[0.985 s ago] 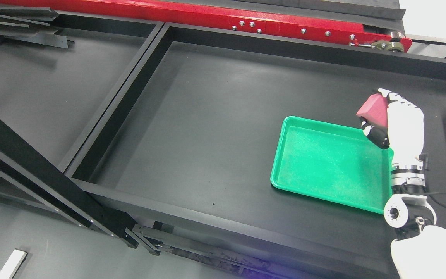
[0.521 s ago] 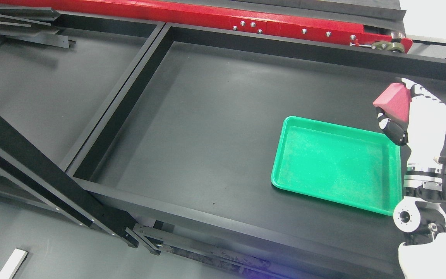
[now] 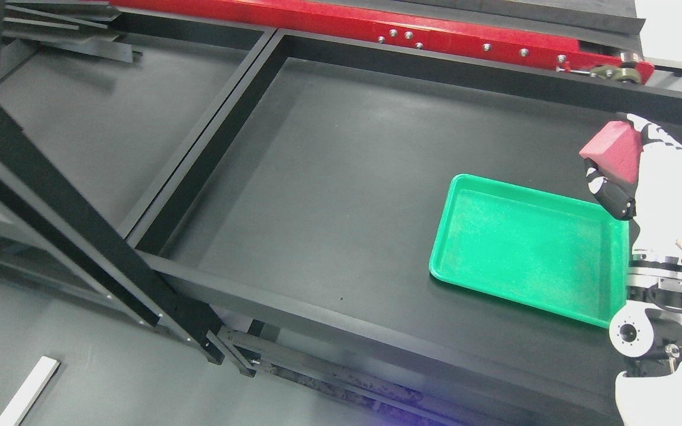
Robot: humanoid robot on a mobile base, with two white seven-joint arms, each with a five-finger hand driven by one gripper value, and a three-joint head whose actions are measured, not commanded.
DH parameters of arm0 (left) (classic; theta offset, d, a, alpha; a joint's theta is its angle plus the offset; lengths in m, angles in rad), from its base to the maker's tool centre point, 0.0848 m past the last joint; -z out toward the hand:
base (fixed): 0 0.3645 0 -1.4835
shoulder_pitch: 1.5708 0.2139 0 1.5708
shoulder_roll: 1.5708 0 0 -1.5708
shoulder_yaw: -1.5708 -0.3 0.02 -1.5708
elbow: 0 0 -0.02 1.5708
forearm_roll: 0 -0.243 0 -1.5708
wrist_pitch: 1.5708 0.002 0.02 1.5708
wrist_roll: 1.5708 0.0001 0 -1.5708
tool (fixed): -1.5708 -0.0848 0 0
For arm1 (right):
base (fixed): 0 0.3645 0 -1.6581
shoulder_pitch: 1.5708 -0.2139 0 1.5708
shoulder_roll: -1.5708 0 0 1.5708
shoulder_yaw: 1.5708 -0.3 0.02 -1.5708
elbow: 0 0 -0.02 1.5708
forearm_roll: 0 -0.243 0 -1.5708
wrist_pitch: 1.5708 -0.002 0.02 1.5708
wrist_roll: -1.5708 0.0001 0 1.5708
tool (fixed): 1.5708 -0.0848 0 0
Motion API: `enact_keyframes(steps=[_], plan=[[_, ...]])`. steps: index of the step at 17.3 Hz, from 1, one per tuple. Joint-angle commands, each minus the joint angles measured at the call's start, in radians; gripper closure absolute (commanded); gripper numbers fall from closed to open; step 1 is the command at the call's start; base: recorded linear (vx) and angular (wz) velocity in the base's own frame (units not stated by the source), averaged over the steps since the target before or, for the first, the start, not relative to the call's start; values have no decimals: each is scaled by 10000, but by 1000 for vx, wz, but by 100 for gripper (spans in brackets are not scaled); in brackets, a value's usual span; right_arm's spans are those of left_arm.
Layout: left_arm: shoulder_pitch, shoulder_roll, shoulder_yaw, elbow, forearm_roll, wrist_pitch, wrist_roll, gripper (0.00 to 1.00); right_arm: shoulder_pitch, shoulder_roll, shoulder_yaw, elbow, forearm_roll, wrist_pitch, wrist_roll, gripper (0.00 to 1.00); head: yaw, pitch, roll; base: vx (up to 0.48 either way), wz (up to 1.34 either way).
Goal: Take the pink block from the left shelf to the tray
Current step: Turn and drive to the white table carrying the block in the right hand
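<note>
The right hand (image 3: 660,189) has a smooth white shell over its back. Its fingers (image 3: 655,131) are white with dark gaps at the joints, and the thumb is black with white segments. Below the hand sits a silver metal wrist ring with small dark fittings. Under that ring is a round white joint cap with a dark centre hole. Thin black cables run beside the cap, above a white forearm cover.

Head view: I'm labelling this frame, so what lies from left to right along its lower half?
White strip on the floor → black diagonal frame beam → bare black shelf floor → green tray → right robot hand, gripping the pink block above the tray's far right corner.
</note>
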Motion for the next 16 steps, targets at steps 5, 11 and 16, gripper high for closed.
enact_keyframes(steps=[5, 11, 16], plan=[[-230, 175, 0, -175, -15, -8, 3, 0, 59, 45, -87, -270, -34, 0, 32, 96, 0, 0, 0, -84, 295], [-230, 175, 0, -175, -15, -8, 3, 0, 74, 45, -87, -255, -34, 0, 47, 96, 0, 0, 0, -114, 667], [-230, 175, 0, -175, -15, -8, 3, 0, 74, -1, -87, -255, -49, 0, 47, 96, 0, 0, 0, -157, 942]])
